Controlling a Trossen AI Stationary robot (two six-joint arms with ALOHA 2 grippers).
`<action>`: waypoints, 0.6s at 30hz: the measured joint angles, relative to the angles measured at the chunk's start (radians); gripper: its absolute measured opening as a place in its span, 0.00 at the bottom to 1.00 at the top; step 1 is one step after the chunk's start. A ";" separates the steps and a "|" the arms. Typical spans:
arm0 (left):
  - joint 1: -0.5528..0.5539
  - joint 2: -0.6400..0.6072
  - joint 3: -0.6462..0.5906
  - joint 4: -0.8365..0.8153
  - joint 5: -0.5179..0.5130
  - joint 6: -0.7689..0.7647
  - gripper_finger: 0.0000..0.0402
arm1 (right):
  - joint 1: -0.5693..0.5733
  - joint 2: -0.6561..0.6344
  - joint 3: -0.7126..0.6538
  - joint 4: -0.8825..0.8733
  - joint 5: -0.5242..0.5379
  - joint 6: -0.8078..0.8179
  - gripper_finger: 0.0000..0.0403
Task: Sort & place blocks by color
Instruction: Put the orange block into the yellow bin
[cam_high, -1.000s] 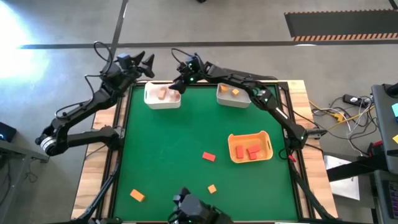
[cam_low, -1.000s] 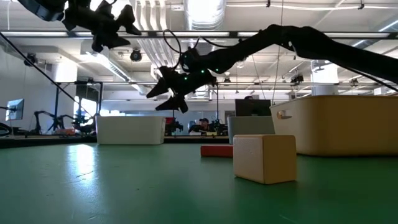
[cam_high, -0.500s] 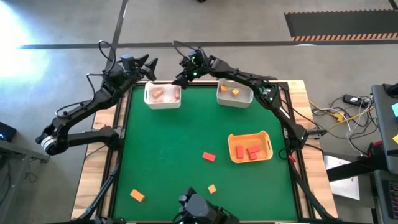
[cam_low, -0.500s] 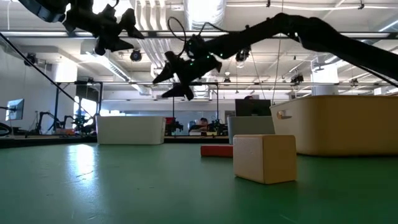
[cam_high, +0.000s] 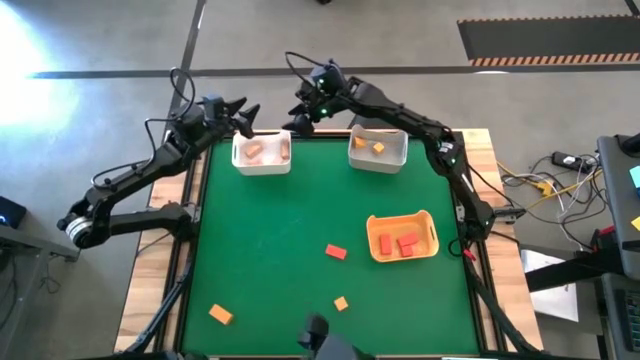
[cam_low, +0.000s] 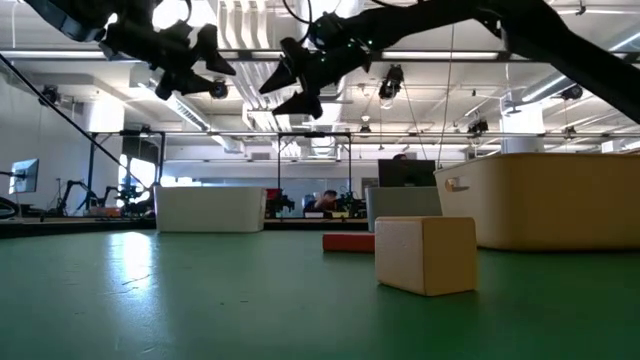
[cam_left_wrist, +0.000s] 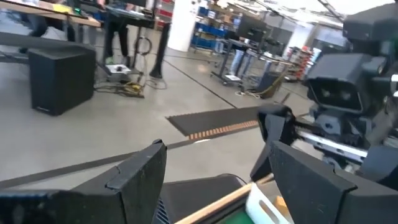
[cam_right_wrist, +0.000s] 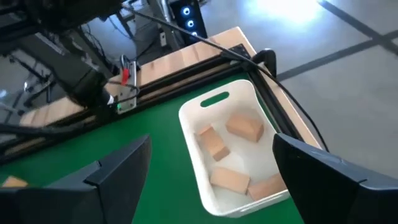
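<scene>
Blocks (cam_right_wrist: 244, 127) in white bin (cam_right_wrist: 231, 107): no legible writing.

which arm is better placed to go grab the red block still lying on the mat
Right, probably. The red block lies on the green mat right of centre, beside the orange tray. The right arm's base is on that side. Both the right pincer and the left pincer hover open and empty at the far edge.

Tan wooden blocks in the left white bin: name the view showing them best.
Right wrist view: four tan wooden blocks lie plainly inside the left white bin. High view shows them tiny; low view only the bin's wall; left wrist neither.
</scene>
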 joint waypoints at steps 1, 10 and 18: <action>-0.004 0.000 0.000 0.000 0.014 0.003 0.67 | 0.004 -0.006 -0.001 -0.010 -0.001 -0.018 0.81; -0.105 -0.010 0.000 0.014 0.128 0.130 0.67 | 0.119 -0.042 -0.040 -0.103 -0.004 -0.233 0.81; -0.336 -0.050 0.000 0.023 0.135 0.306 0.67 | 0.299 -0.158 -0.347 -0.086 -0.003 -0.375 0.81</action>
